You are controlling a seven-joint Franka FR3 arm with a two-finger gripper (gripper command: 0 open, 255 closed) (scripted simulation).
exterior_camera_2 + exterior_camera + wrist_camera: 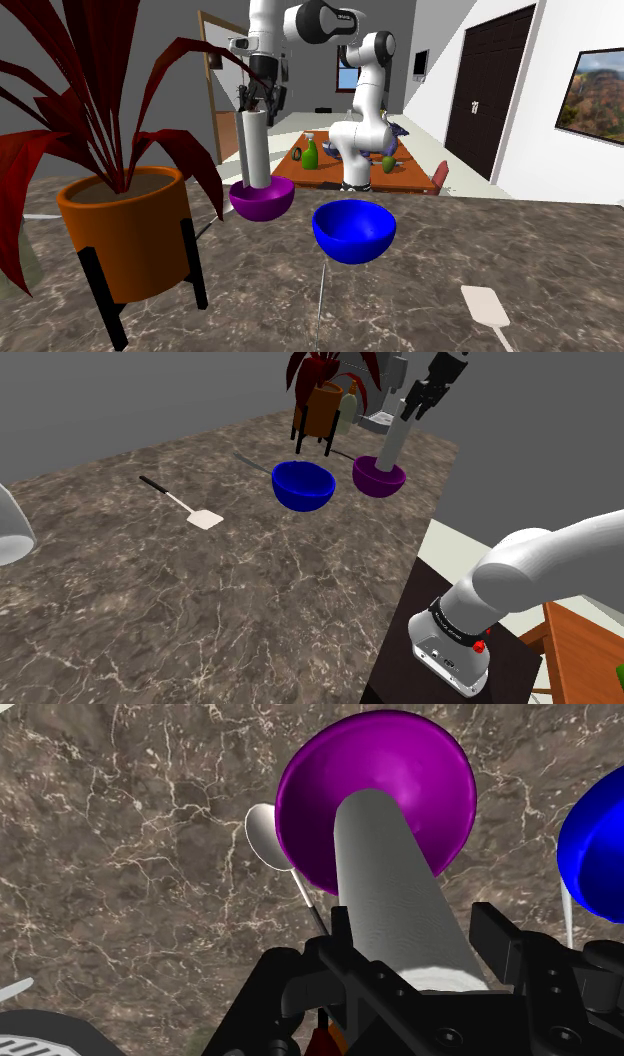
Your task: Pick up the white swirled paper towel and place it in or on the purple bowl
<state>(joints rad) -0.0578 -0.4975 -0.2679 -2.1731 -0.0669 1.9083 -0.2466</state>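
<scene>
Holding paper towel roll (392, 447) by its top, hand (410, 410) clamped on it, base looks inside purple bowl (378, 480); open slowly, lift straight up to avoid tipping it.

On the table (200, 612), the roll (392, 447) is stood upright in a bowl (385, 483). In the shoulder view, a second bowl (303, 489) is set at its 9 o'clock, a plant pot (322, 407) at 11 o'clock, and a spatula (205, 518) farther out at 9 o'clock.

Brown marble counter (200, 602); white wall (556, 130); dark double door (490, 95); framed picture (598, 90).
</scene>
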